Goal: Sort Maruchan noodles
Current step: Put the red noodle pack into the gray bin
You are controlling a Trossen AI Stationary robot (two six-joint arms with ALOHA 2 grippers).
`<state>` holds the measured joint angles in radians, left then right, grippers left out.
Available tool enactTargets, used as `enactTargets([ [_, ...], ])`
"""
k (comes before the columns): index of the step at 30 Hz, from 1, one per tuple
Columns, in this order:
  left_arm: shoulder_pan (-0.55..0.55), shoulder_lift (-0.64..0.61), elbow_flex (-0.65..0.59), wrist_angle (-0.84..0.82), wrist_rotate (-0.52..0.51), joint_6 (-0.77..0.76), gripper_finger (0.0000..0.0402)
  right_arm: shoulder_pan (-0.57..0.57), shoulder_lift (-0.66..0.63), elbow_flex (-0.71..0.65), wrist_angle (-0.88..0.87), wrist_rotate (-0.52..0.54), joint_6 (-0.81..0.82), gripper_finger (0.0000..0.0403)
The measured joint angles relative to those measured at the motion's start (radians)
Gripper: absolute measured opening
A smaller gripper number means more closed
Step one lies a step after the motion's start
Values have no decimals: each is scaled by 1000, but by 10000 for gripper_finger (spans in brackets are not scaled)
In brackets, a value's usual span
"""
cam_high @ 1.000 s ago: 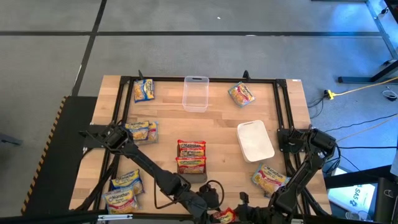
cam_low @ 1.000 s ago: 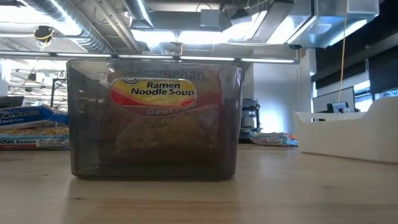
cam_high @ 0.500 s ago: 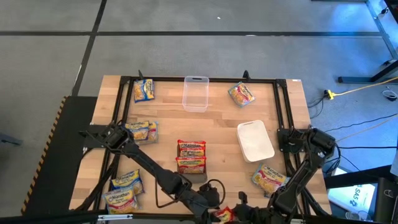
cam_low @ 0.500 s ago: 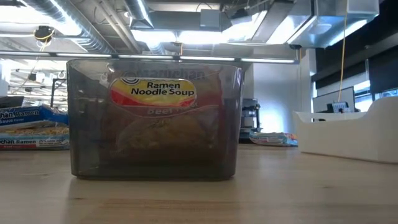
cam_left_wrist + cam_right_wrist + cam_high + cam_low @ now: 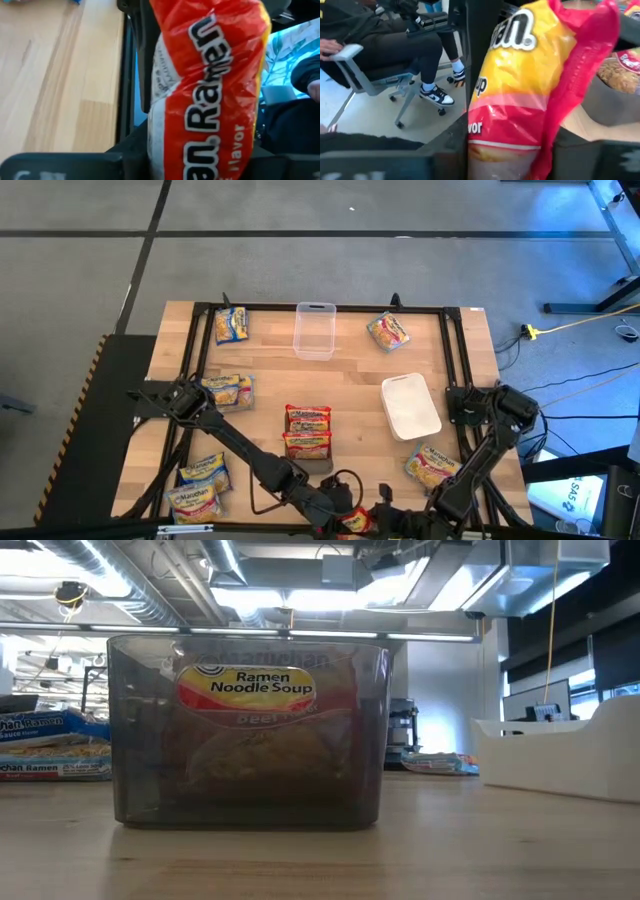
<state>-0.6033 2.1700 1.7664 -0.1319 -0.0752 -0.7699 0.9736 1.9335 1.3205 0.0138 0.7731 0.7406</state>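
The red and yellow plastic noodle packet (image 5: pixel 357 525) hangs at the table's near edge, between both grippers. It can fall off the wooden table (image 5: pixel 355 385) if one lets go too early. The left gripper (image 5: pixel 343 518) and the right gripper (image 5: pixel 385 518) each pinch this packet, partly closed.

Both pincers meeting at the table's (image 5: pixel 360 385) near edge, red packet (image 5: pixel 357 523) between them

Lab or office: exposed ceiling ducts (image 5: pixel 120 585), monitors (image 5: pixel 545 712), rolling chair (image 5: pixel 380 75).
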Motion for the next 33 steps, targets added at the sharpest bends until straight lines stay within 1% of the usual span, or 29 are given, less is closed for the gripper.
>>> enactTargets([
  [5,-1,0,0,-20,16,-9,108,-9,-6,0,-20,-80,-22,203],
  [9,-2,-22,-2,-82,22,-10,108,5,-58,0,-107,-146,-10,258],
  [11,-2,-47,-1,-124,13,-9,108,28,-87,0,-164,-144,-7,277],
  [13,-6,-73,-1,-180,-3,-5,108,48,-111,0,-211,-120,15,290],
  [16,-9,-118,-2,-267,-41,17,108,80,-141,0,-281,-63,70,301],
  [19,-13,-177,-1,-374,-84,21,108,110,-149,0,-349,-14,139,302],
  [22,-13,-230,-1,-498,-129,20,108,125,-149,-16,-388,-6,226,299],
  [26,-1,-294,1,-676,-211,37,109,127,-149,-75,-376,-12,311,292],
  [28,14,-302,2,-786,-237,61,110,126,-148,-105,-367,-14,355,292],
  [31,47,-292,0,-854,-245,97,112,125,-148,-141,-361,-17,405,292],
  [33,74,-278,0,-858,-217,136,113,126,-148,-160,-350,-17,431,292],
])
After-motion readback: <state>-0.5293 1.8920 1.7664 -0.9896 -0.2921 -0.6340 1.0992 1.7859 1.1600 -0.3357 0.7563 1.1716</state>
